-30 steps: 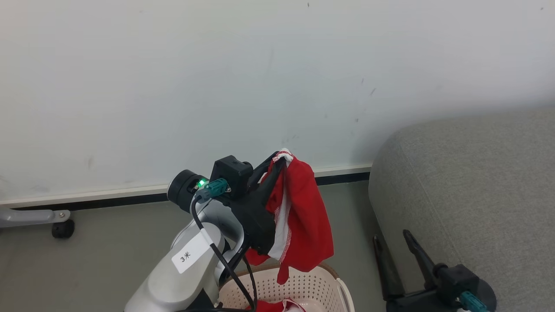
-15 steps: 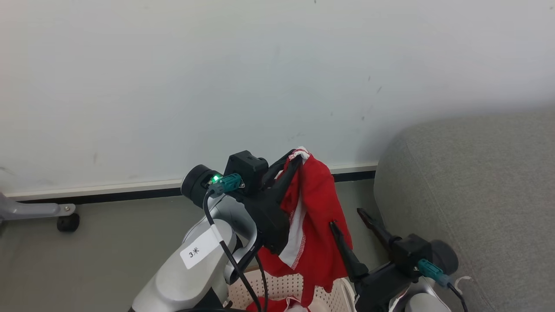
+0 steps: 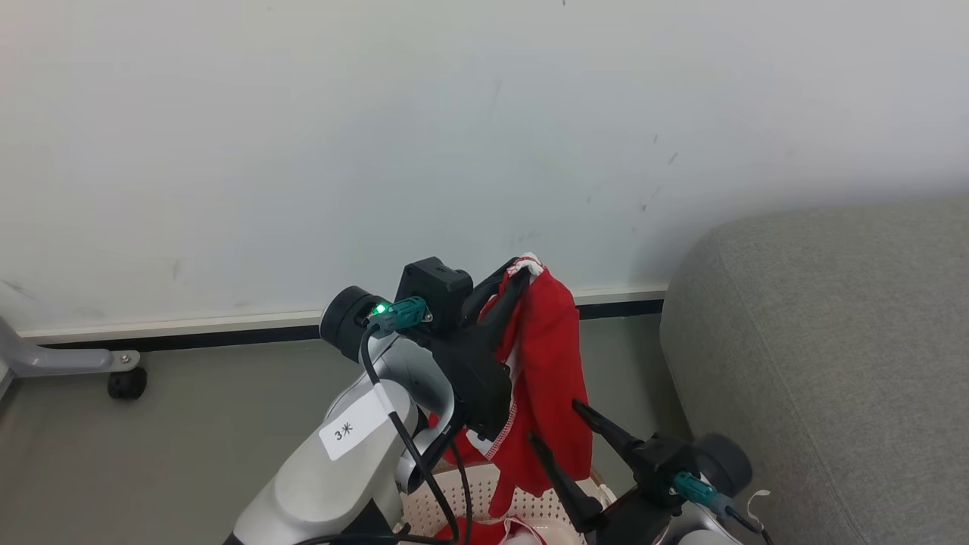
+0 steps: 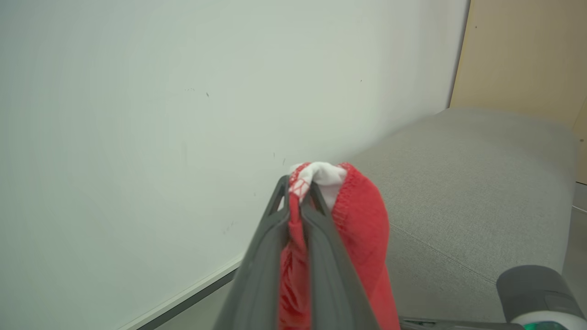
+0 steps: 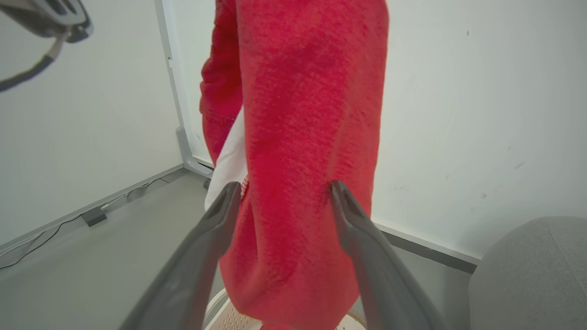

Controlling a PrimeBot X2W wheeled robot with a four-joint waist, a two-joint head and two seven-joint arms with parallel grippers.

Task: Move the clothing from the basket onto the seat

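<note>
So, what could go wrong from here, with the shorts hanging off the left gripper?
The left gripper pinches only the white-trimmed edge of the red shorts, so they could slip free. The open right gripper straddles the hanging cloth; closing might tug it loose. The low hem could snag the basket on the way to the seat.

A: Left side's wide open, bare floor (image 3: pixel 189 424) all the way to the wall (image 3: pixel 454 136), just one wheeled leg (image 3: pixel 113 371) at the edge.

B: Right?

A: The seat (image 3: pixel 833 341) bulks up there. Only a narrow strip of floor runs between it and the basket (image 3: pixel 484 492).

B: And the middle?

A: Crowded! The red shorts (image 3: pixel 549 356), pinched in the left gripper (image 3: pixel 522 274), hang over the basket mouth, and the right gripper (image 3: pixel 554 421) has its spread fingers close in at the cloth.
</note>
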